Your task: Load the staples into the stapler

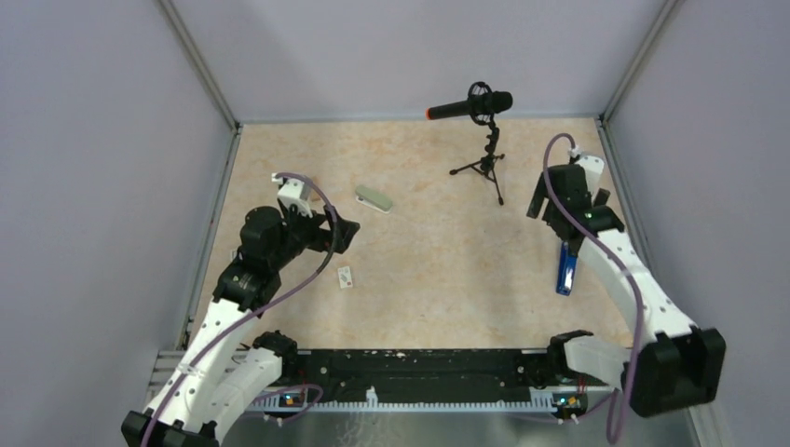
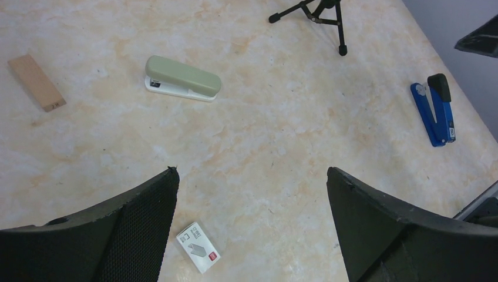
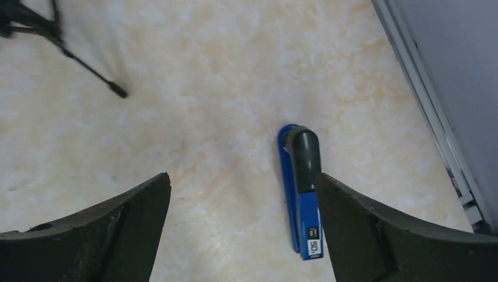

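Stapler, pale grey-green and closed, lies flat on the marbled table, untouched by either arm. The small white box of staples with its reddish mark rests on the table nearer the arm bases than the stapler and apart from it. The left gripper hangs between the stapler and that box with its fingers spread wide and nothing between them. In its wrist view a brown wooden block lies to the stapler's left. Well to the right of the stapler, the right gripper is likewise spread wide and empty, above a blue stapler with a black end. A microphone on a small tripod stands to the grey-green stapler's right, slightly farther back.
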